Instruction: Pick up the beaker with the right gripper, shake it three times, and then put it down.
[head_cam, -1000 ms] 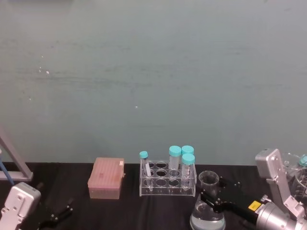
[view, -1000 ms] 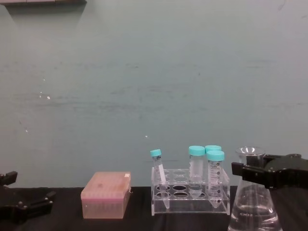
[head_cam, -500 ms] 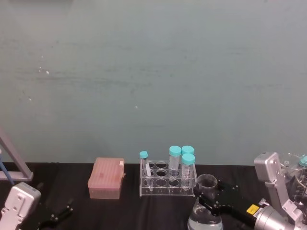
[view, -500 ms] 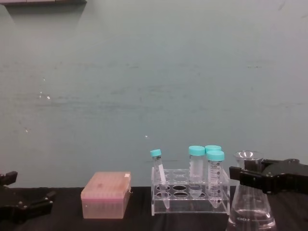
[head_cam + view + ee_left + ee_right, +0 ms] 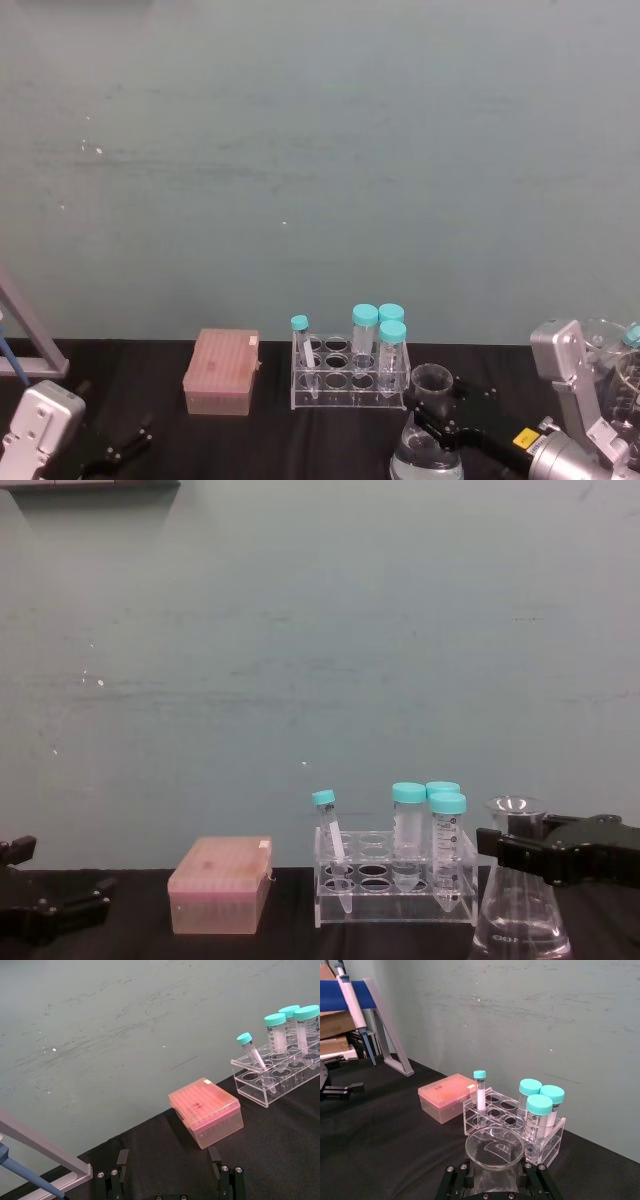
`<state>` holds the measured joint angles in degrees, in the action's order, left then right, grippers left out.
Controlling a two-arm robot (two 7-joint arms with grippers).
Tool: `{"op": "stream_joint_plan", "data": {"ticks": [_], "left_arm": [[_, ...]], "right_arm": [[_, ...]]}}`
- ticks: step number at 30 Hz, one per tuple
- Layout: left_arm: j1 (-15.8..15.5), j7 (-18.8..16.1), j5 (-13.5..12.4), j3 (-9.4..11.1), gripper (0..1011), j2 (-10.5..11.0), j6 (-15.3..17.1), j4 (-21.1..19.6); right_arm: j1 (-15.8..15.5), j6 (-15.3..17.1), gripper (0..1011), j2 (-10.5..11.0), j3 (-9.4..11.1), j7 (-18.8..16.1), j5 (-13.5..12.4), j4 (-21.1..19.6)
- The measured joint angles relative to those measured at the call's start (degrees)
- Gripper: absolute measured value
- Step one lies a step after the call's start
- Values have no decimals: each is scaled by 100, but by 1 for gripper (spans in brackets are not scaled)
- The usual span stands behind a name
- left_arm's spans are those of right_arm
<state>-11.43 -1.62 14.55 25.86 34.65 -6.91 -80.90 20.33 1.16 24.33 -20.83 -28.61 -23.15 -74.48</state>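
The beaker (image 5: 429, 447) is a clear conical flask with a little liquid in its base, standing right of the tube rack. My right gripper (image 5: 441, 414) is shut on its neck just under the flared rim. From the side, the black fingers (image 5: 512, 847) cross the neck of the beaker (image 5: 521, 917), whose base runs off the bottom edge. The right wrist view looks down into the beaker's rim (image 5: 494, 1147), with my right gripper (image 5: 495, 1181) clamped on either side. My left gripper (image 5: 170, 1183) is parked open, low at the left (image 5: 112, 454).
A clear rack (image 5: 349, 381) holds several teal-capped tubes just left of the beaker. A pink tip box (image 5: 221, 372) lies further left. A pipette stand (image 5: 28, 343) leans at the far left, and more glassware (image 5: 622, 352) sits at the right edge.
The right gripper has come down a little with the beaker in it, most of the drop in the first half second. The left arm has not moved.
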Motion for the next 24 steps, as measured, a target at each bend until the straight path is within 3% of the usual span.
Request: {"op": "stream_joint_plan", "data": {"ticks": [24], "left_arm": [[0, 0, 0, 0, 1000, 0, 0, 0]], "right_arm": [[78, 28, 453, -26, -60, 21, 38, 77]]}}
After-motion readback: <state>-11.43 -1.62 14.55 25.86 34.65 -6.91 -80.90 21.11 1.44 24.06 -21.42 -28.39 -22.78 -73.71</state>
